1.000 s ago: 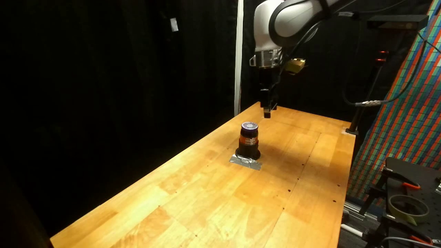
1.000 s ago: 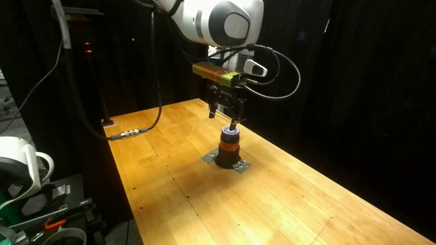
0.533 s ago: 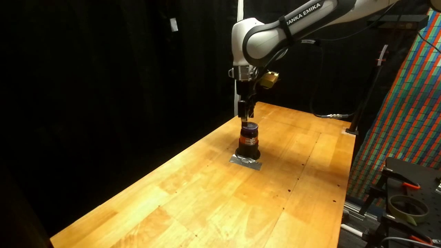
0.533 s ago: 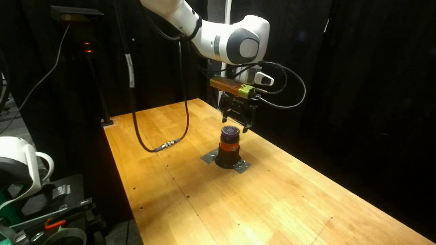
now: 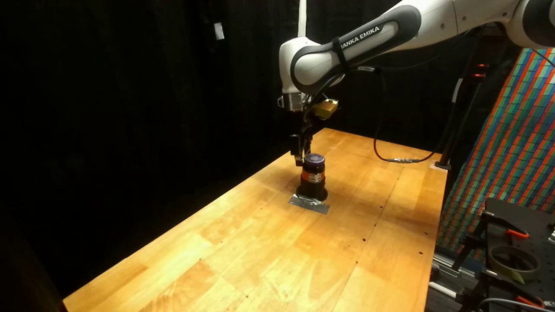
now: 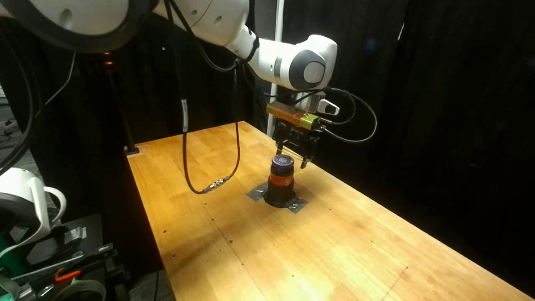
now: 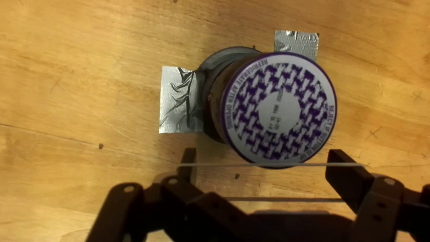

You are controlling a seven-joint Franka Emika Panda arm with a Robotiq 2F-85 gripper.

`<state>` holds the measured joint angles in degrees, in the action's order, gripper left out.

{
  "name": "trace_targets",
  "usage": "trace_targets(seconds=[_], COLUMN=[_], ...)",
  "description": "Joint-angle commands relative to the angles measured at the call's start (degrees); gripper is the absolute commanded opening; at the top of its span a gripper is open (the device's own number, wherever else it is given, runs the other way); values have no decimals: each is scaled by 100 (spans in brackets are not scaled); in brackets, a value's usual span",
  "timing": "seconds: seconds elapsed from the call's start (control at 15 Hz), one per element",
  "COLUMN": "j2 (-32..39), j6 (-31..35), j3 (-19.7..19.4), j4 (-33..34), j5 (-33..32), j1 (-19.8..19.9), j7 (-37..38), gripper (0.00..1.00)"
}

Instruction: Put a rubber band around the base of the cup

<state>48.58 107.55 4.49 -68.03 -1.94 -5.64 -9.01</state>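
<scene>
The cup (image 5: 313, 177) is a dark jar with an orange band and a purple-and-white lid. It stands upright in a black base on the table, in both exterior views (image 6: 281, 180). The wrist view shows its lid (image 7: 280, 111) from above. My gripper (image 7: 263, 163) is open, its fingers wide apart, beside the cup near lid height. A thin pale rubber band (image 7: 218, 165) is stretched around both fingers as two strands. One strand crosses the lid's near edge in the wrist view; touch cannot be told. The gripper also shows in both exterior views (image 5: 303, 157) (image 6: 292, 157).
Grey tape strips (image 7: 181, 101) hold the black base (image 6: 278, 196) to the wooden table (image 5: 260, 260). A cable (image 6: 217, 184) hangs from the arm over the table. A side cart carries a tape roll (image 5: 514, 260) and a white kettle (image 6: 25, 192).
The gripper has come down and across, leftward in one exterior view and rightward in the opposite one, from above and behind the cup to beside its lid. The band stays on the fingers. The cup has not moved.
</scene>
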Motion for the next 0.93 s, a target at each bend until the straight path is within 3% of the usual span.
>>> trace_targets(seconds=[0.0, 0.47, 0.87], j2=[512, 857, 169], j6=[-815, -2069, -2270], j3=[15, -17, -82], j4=[910, 1435, 413], j5=[30, -45, -264], j1=[-50, -162, -219], j7=[47, 35, 149], gripper=[100, 100, 100])
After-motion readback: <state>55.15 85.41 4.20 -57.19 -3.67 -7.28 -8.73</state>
